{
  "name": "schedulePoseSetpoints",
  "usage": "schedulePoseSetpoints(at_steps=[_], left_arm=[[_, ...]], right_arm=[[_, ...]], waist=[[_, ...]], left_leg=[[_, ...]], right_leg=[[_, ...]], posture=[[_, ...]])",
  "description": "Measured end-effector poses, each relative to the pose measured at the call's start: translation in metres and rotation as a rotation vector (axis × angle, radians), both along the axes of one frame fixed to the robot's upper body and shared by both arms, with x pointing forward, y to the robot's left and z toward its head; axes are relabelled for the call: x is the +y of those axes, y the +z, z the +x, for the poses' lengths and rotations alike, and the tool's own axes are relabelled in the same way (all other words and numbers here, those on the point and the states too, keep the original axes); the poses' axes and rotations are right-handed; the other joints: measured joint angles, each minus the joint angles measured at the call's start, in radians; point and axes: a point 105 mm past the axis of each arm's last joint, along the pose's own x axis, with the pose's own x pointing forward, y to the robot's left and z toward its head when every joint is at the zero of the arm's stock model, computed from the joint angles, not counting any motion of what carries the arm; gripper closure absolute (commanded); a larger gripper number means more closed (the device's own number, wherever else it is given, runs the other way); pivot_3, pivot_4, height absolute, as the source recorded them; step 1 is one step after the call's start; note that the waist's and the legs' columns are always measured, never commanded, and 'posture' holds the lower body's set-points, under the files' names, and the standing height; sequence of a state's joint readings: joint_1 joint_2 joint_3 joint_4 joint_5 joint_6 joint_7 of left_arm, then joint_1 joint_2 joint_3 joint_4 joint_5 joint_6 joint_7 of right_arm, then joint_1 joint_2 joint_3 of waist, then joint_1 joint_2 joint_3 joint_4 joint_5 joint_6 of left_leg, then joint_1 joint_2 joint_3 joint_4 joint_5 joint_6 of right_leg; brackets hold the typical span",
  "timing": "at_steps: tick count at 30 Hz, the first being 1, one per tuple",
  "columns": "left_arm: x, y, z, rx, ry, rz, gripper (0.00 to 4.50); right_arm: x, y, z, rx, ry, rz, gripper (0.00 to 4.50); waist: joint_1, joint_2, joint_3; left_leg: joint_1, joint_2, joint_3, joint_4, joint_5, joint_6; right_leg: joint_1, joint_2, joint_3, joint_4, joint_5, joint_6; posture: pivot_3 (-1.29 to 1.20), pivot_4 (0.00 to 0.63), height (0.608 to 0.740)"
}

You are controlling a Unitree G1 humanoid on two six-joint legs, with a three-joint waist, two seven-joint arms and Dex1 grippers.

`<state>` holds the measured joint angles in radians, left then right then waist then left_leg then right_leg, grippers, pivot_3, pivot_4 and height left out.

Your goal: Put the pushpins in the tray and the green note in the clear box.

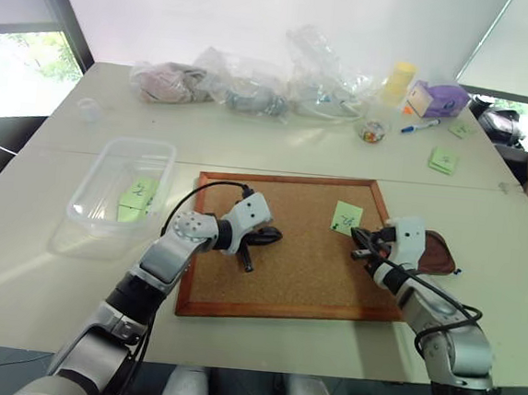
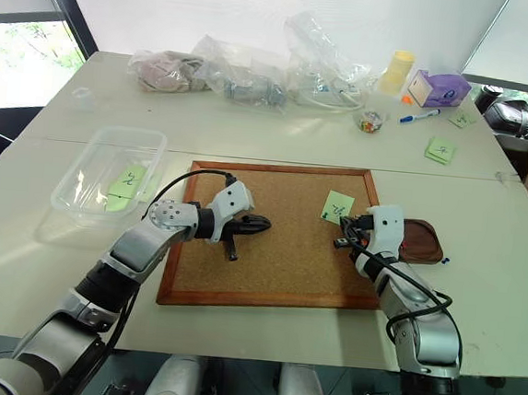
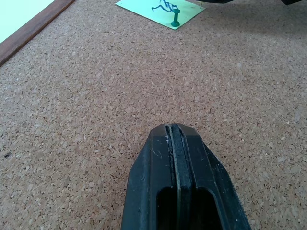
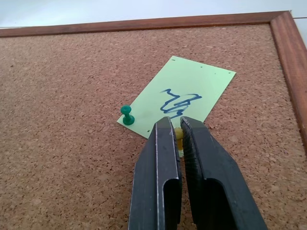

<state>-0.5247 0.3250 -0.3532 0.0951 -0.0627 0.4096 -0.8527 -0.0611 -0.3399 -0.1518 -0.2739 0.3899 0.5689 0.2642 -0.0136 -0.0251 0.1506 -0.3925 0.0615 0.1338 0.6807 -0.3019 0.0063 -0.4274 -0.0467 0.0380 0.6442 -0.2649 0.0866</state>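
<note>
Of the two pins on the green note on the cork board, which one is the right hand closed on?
The yellow pushpin, between the right hand's fingers; the green pushpin stands free at the note's corner.

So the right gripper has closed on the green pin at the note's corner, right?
Not quite: in the right wrist view the right gripper has closed on a yellow pushpin. The green pushpin stands untouched at the green note's corner.
</note>
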Motion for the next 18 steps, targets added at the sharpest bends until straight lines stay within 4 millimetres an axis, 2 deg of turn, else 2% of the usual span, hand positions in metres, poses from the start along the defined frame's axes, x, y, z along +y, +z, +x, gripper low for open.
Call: schedulePoseSetpoints(at_steps=[3, 8, 18], left_arm=[[0.0, 0.0, 0.0, -0.01, -0.007, 0.018, 4.5], [0.003, -0.002, 0.0, -0.012, -0.006, 0.042, 4.5], [0.003, -0.001, 0.001, -0.013, -0.011, 0.046, 4.5]], right_arm=[[-0.004, 0.001, -0.001, -0.022, -0.027, 0.005, 4.26], [-0.022, 0.018, 0.001, -0.119, -0.113, -0.014, 4.26], [-0.022, 0.021, -0.002, -0.145, -0.128, 0.01, 4.26]], waist=[[0.0, 0.0, 0.0], [-0.003, 0.0, 0.0], [-0.003, 0.001, 0.0]], left_leg=[[0.0, 0.0, 0.0, 0.0, 0.0, 0.0], [0.001, 0.0, 0.0, 0.0, 0.0, 0.0], [0.001, 0.0, 0.0, 0.0, 0.0, 0.0]], right_leg=[[0.0, 0.0, 0.0, 0.0, 0.0, 0.0], [0.0, 0.0, 0.0, 0.0, 0.0, 0.0], [0.0, 0.0, 0.0, 0.001, 0.0, 0.0]], posture=[[0.0, 0.15, 0.737], [0.0, 0.15, 0.737], [0.0, 0.15, 0.737]])
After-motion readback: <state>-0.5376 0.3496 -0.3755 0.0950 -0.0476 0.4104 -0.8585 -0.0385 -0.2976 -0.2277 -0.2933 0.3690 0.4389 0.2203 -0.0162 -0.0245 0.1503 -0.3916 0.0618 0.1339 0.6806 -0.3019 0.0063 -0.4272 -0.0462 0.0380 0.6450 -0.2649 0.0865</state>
